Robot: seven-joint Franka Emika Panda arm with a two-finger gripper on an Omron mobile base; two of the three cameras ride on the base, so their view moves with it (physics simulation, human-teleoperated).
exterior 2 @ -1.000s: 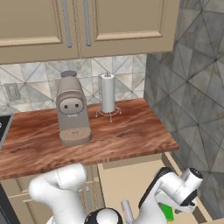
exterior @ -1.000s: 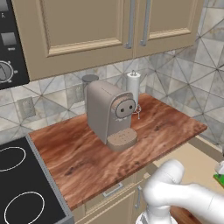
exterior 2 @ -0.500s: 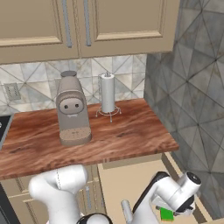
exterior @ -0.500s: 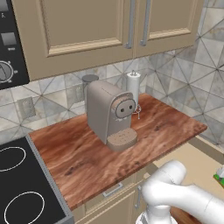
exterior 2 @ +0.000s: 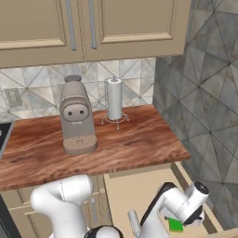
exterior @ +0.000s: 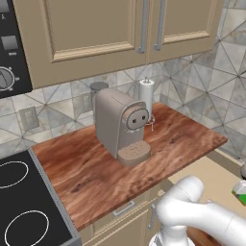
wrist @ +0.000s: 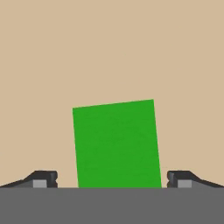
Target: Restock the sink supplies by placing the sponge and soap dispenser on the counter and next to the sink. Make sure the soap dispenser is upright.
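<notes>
Hand view: flat green rectangular sponge lies on the smooth beige drawer floor, right of centre between my two dark fingertips, which are spread wide, holding nothing. Risk, as I judge it: soft foam may squash or skew if I close off-centre; the drawer wall is near my gripper.

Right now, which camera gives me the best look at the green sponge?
The hand view: the green sponge lies flat on the beige drawer floor, part of its top face showing between the open jaws. The right base view catches a small green patch under the hand; the left base view shows a sliver at its edge.
</notes>
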